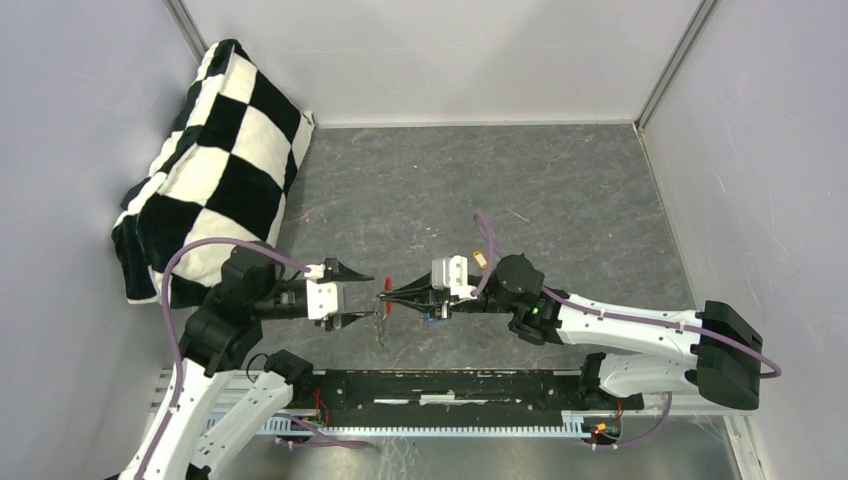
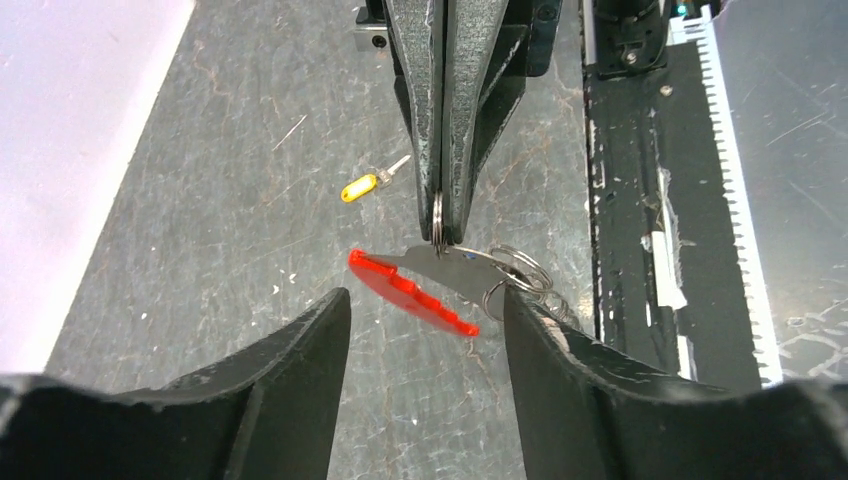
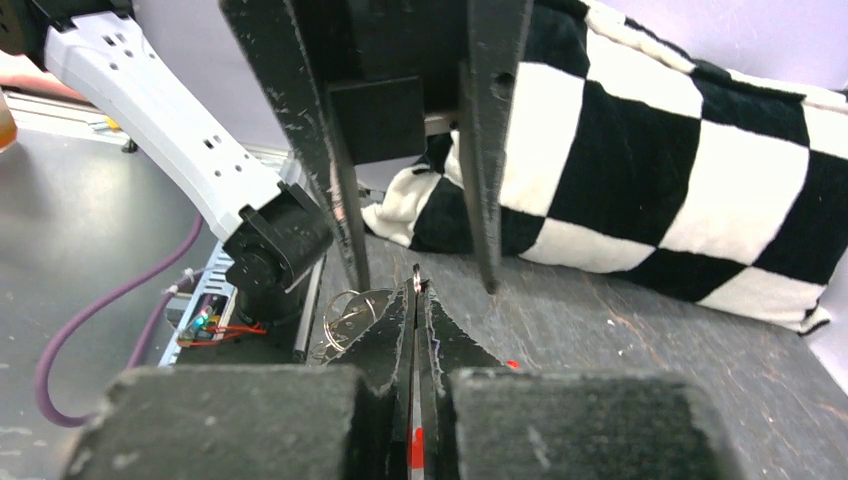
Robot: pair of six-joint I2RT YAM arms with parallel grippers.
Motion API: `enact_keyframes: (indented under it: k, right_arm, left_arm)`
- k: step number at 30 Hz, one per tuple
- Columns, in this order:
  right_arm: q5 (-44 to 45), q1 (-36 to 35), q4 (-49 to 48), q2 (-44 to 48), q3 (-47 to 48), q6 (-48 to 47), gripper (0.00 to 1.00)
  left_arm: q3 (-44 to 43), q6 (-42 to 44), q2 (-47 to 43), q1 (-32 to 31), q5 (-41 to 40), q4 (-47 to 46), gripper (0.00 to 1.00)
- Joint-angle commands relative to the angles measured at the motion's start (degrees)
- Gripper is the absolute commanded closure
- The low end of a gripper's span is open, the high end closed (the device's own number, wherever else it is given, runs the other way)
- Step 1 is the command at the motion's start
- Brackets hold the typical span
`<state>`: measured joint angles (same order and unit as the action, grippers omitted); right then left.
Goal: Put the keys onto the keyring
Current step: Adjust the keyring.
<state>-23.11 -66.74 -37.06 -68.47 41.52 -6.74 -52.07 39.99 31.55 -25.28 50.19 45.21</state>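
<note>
The right gripper holds the red keyring aloft by its wire loop — jaws pinched tight — seemingly so the left gripper, jaws spread just beside it, can work there. One grey key hangs with it. The yellow-capped key lies apart on the tabletop, unobstructed.

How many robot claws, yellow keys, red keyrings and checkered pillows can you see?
Grippers: 2 (left gripper, right gripper)
Yellow-capped key: 1
Red keyring: 1
Checkered pillow: 1
Total: 5
</note>
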Motion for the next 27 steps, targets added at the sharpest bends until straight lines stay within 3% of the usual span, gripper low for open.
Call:
enact_keyframes:
  k: [1, 4, 8, 11, 19, 27]
  right_arm:
    - [-2.33, 0.11, -5.68, -0.08, 0.62, 1.74, 0.99]
    - [-2.92, 0.12, -5.13, -0.51, 0.94, 1.48, 0.99]
    - [-2.77, 0.14, -4.53, -0.69, 1.09, 0.97, 0.99]
    - [-3.08, 0.11, -3.72, -1.10, 1.67, 0.70, 0.99]
    - [-6.37, 0.07, 0.75, -2.86, 4.50, -1.01, 0.99]
    - [-8.36, 0.14, 3.24, -2.50, 5.11, -2.85, 0.99]
  left_arm:
    - [-0.37, -4.52, 1.01, -0.28, 3.09, -3.08, 0.34]
    - [-1.47, -6.07, 1.61, -0.30, 3.39, -4.45, 0.38]
    - [-2.64, -5.16, 1.85, -0.30, 7.10, -3.28, 0.61]
    - [-2.77, -5.29, 1.77, -0.30, 8.18, -2.86, 0.69]
    - [-3.18, -2.67, 1.50, -0.30, 7.23, -2.22, 0.67]
    - [-3.85, 7.57, 1.50, -0.34, 3.89, 4.00, 0.66]
